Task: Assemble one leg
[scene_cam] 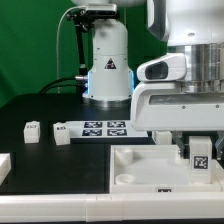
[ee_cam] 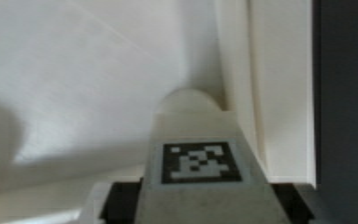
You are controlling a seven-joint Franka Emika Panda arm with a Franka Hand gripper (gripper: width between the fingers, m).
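My gripper (scene_cam: 198, 148) is shut on a leg (scene_cam: 200, 153), a small white block with a black-and-white marker tag. It holds the leg over the right part of the large white tray (scene_cam: 135, 168), close to the tray's surface. In the wrist view the leg (ee_cam: 201, 150) points away from the gripper (ee_cam: 204, 208), with its tag facing the camera and a dark finger on each side. Its far tip is near the tray's raised rim (ee_cam: 274, 80). Whether the tip touches the tray cannot be told.
The marker board (scene_cam: 103, 128) lies behind the tray, in front of the arm's base (scene_cam: 107, 75). Two more small white legs (scene_cam: 33, 130) (scene_cam: 62, 134) stand on the black table at the exterior view's left. Another white piece (scene_cam: 3, 166) shows at the left edge.
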